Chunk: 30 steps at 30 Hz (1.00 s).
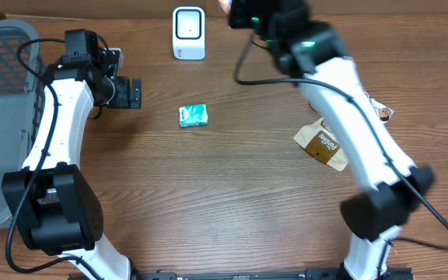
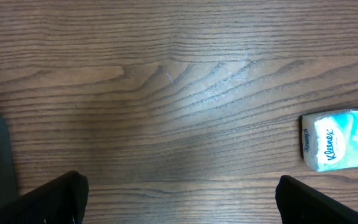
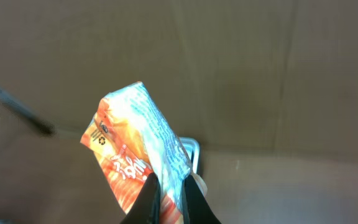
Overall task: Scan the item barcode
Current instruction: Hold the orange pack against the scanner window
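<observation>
Now the scan itself looks in hand: the right fingers [image 3: 146, 198] pinch an orange packet [image 3: 132, 140], held aloft at the far side, just right of the white scanner [image 1: 188, 33]. Next its barcode, unseen here, likely needs turning toward the scanner's face; the left fingers [image 2: 55, 202] stand wide, empty, above the desk [image 1: 232, 194].

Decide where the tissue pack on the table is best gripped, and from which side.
Probably grip the tissue pack across its narrower width, on its long edges, straight down from above. It lies flat on the table with bare wood all round, so only its edges offer purchase.
</observation>
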Available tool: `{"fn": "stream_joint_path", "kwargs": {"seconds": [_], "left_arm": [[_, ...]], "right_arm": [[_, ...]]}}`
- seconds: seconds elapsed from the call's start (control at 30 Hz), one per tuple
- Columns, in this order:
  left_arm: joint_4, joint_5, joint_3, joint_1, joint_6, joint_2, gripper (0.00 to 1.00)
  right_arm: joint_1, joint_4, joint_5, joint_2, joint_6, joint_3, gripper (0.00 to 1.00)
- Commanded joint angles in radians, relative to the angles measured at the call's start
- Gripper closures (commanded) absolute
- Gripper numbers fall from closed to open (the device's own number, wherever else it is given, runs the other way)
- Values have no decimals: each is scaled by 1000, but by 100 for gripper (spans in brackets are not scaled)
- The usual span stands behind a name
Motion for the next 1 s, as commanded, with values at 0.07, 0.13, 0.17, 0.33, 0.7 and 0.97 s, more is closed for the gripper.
{"fn": "stream_joint_path", "kwargs": {"seconds": [0.07,0.13,0.17,0.33,0.7,0.97], "left_arm": [[1,11,10,2,11,-8,0],[1,11,9,2,11,-8,0],[1,11,10,2,11,-8,1],[1,11,9,2,11,-8,1],[1,11,10,2,11,-8,1],[1,11,10,2,11,-8,0]], "right_arm": [[14,208,154,168,-202,10,96],[14,306,157,230,-241,10,96],[14,359,157,264,-265,10,96],[17,536,130,387,-377,10,96],[64,663,107,539,-689,10,96],[82,717,108,562,-780,10,96]]}}
